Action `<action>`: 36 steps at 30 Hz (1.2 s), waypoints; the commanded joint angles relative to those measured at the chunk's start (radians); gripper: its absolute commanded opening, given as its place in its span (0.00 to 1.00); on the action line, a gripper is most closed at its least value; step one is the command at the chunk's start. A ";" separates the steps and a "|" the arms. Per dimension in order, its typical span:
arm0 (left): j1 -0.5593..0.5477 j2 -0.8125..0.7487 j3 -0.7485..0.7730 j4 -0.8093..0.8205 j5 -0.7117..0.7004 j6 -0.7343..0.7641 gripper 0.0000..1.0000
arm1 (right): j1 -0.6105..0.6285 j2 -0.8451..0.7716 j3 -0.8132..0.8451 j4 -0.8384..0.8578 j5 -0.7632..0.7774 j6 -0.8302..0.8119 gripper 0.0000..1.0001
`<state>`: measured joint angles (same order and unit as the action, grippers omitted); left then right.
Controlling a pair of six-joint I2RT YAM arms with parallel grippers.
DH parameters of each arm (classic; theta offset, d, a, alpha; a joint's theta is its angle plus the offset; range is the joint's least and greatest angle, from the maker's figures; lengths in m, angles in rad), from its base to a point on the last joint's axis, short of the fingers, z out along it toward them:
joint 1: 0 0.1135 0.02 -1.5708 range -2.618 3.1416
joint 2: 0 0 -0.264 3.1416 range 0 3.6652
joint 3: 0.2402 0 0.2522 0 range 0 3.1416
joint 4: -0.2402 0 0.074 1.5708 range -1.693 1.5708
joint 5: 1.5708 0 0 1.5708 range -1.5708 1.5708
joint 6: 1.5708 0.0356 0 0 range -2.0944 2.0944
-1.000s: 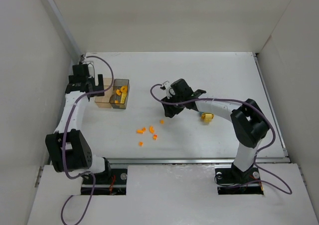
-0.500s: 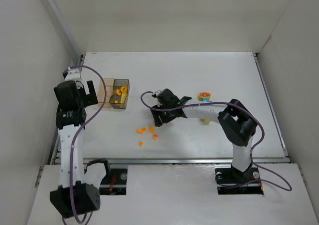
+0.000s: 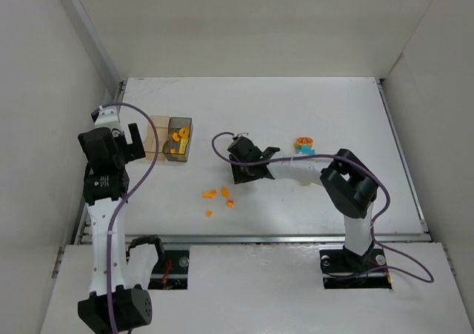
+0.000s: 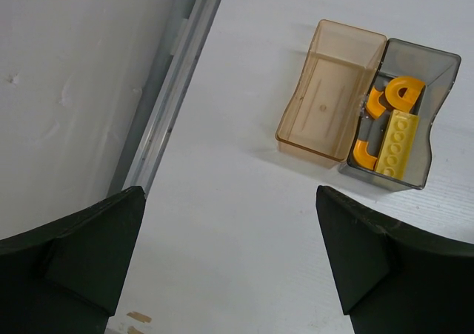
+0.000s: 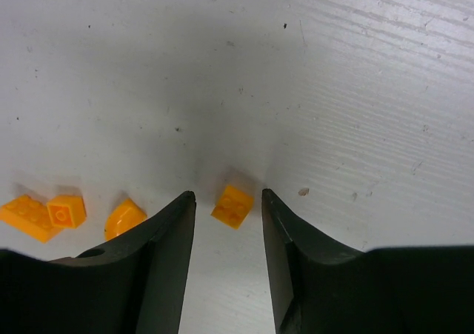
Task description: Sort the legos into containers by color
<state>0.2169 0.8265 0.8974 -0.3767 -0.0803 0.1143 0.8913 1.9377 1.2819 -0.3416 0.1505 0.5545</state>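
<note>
White tabletop (image 3: 333, 112) is seen from above: the containers (image 3: 169, 138) sit at 10 o'clock, orange legos (image 3: 218, 195) are scattered near centre, and the right gripper (image 3: 244, 172) is lowered at their 1 o'clock.

At the left wrist, the left gripper (image 4: 229, 197) is spread wide. At 1 o'clock, a yellow plate (image 4: 395, 143) and orange curves are held in the grey box (image 4: 437, 75).

At the right wrist, one orange brick (image 5: 232, 205) is flanked by partly parted jaws, with slim gaps on both sides.
</note>
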 commanded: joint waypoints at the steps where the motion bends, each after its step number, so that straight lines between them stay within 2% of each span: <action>1: -0.005 -0.007 -0.012 0.056 0.014 -0.007 1.00 | 0.028 0.035 -0.001 -0.066 0.046 0.077 0.47; 3: -0.005 -0.016 -0.012 0.056 0.014 -0.007 1.00 | 0.028 0.026 -0.027 -0.066 0.046 0.087 0.47; 10: -0.023 -0.017 -0.012 0.045 -0.012 -0.007 1.00 | 0.046 0.035 -0.038 -0.068 0.046 0.108 0.34; 13: -0.024 -0.017 -0.012 0.045 -0.003 -0.007 1.00 | 0.046 0.035 -0.038 -0.077 0.046 0.117 0.19; 14: -0.033 -0.017 -0.012 0.045 -0.003 -0.007 1.00 | 0.046 0.035 -0.038 -0.077 0.055 0.117 0.08; 15: -0.033 -0.017 -0.012 0.045 -0.003 -0.007 1.00 | 0.046 0.035 -0.026 -0.077 0.055 0.117 0.02; 16: -0.033 -0.017 -0.012 0.045 -0.003 -0.007 1.00 | 0.046 0.035 -0.026 -0.077 0.055 0.105 0.00; 21: -0.042 -0.017 -0.012 0.045 -0.012 -0.007 1.00 | 0.046 0.026 0.086 -0.063 0.055 -0.002 0.00; 23: -0.042 -0.017 -0.012 0.045 -0.012 0.002 1.00 | 0.046 0.026 0.184 -0.054 0.066 -0.063 0.00; 28: -0.042 -0.017 -0.022 0.045 -0.039 0.002 1.00 | 0.046 0.089 0.374 0.094 0.040 -0.156 0.00; 36: -0.042 -0.007 -0.040 0.065 -0.096 0.002 1.00 | 0.046 0.407 0.836 0.176 -0.035 -0.231 0.00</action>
<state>0.1783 0.8272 0.8711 -0.3542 -0.1371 0.1158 0.9257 2.2440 2.0033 -0.2245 0.1535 0.3737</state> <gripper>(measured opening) 0.997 0.182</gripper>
